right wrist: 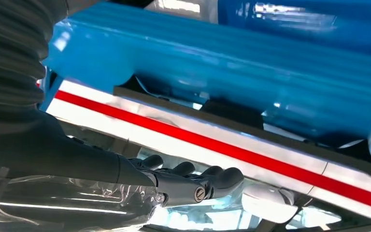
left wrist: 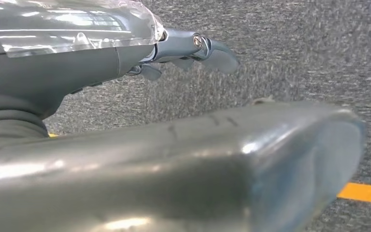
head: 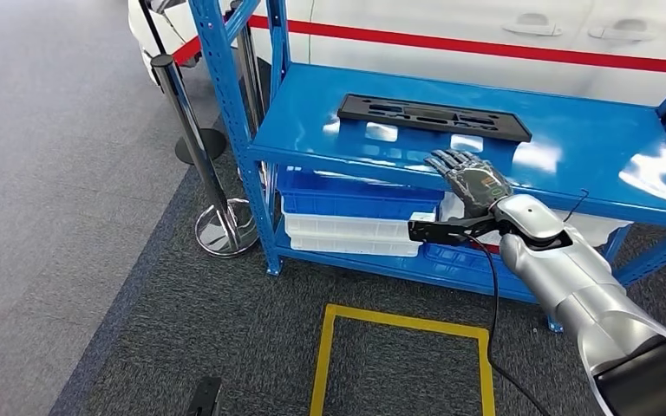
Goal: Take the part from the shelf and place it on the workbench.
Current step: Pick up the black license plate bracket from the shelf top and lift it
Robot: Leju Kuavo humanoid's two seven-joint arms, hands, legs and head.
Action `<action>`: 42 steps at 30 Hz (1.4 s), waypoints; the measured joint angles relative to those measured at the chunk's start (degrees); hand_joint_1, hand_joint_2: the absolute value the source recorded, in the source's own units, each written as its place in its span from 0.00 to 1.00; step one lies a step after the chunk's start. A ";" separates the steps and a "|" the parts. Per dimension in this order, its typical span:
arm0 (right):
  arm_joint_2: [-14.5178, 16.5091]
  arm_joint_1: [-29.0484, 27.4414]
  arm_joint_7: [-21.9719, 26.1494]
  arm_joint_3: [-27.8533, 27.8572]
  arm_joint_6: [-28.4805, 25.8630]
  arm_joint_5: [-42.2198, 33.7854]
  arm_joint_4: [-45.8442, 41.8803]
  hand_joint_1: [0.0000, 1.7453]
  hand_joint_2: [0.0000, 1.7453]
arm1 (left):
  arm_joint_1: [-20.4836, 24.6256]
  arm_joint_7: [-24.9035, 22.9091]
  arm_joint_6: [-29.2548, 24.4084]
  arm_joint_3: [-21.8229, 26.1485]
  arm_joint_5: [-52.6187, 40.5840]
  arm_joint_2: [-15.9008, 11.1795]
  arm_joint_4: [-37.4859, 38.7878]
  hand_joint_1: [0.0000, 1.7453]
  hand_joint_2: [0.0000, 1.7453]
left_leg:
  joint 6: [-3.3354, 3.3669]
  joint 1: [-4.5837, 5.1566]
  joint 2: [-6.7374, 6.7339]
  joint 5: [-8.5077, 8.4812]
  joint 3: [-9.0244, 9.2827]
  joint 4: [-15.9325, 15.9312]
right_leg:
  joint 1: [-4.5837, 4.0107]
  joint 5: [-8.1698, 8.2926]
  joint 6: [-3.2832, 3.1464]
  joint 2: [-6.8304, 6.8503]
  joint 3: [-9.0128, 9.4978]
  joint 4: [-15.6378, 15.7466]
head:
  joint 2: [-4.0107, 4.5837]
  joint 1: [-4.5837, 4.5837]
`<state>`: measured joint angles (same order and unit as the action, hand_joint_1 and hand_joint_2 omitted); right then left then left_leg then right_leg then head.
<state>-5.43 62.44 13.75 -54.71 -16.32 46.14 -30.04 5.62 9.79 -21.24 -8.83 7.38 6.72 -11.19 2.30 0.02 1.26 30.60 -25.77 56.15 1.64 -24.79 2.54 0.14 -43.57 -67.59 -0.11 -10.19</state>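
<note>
A flat black part [head: 434, 117] with several cut-outs lies on the top board of the blue shelf [head: 572, 143], toward the back. My right hand [head: 473, 180] reaches over the shelf's front edge with its fingers stretched out flat, holding nothing, a short way in front of the part. The right wrist view looks along that hand [right wrist: 183, 181] to the part's dark edge [right wrist: 232, 113] on the blue board. My left hand [left wrist: 188, 48] hangs over grey carpet, fingers loosely extended and holding nothing.
Stacked blue and white bins [head: 355, 212] fill the lower shelf. Two chrome stanchion posts [head: 192, 130] stand left of the shelf. A yellow taped square [head: 403, 347] marks the floor in front. A white car stands behind the shelf and a red barrier belt.
</note>
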 joint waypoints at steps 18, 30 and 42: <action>-0.46 0.47 -0.89 -0.30 1.70 0.03 -0.36 0.00 1.00 | -0.08 -1.93 0.26 0.16 -1.27 -0.10 0.10 0.00 0.00 | -1.99 -0.01 -0.98 -7.83 -13.36 2.91 | -0.49 -4.44 -2.19 -0.49 14.79 10.13 | 0.00 0.03; 1.54 0.19 -0.60 -1.84 3.34 0.78 0.11 0.00 1.00 | 0.72 -2.32 0.67 0.09 -1.32 0.11 0.11 0.00 0.00 | 0.45 0.55 0.18 -6.90 -9.55 1.73 | -0.67 -4.90 -0.72 -0.42 3.93 -2.43 | -0.02 0.05; 2.79 0.47 1.69 -2.58 3.28 -2.39 1.82 0.00 1.00 | 0.82 -2.76 1.66 0.11 -1.21 0.06 0.11 0.00 0.00 | -0.30 0.75 0.18 -5.67 -9.00 1.88 | -1.65 0.56 -2.18 -0.60 7.49 9.59 | -0.02 0.09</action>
<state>-2.64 62.91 15.44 -57.29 -13.03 43.75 -28.22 6.44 7.03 -19.58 -8.72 6.16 6.78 -11.08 2.01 0.77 1.45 24.92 -34.77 58.03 -0.01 -24.23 0.36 -0.47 -36.09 -58.00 -0.13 -10.10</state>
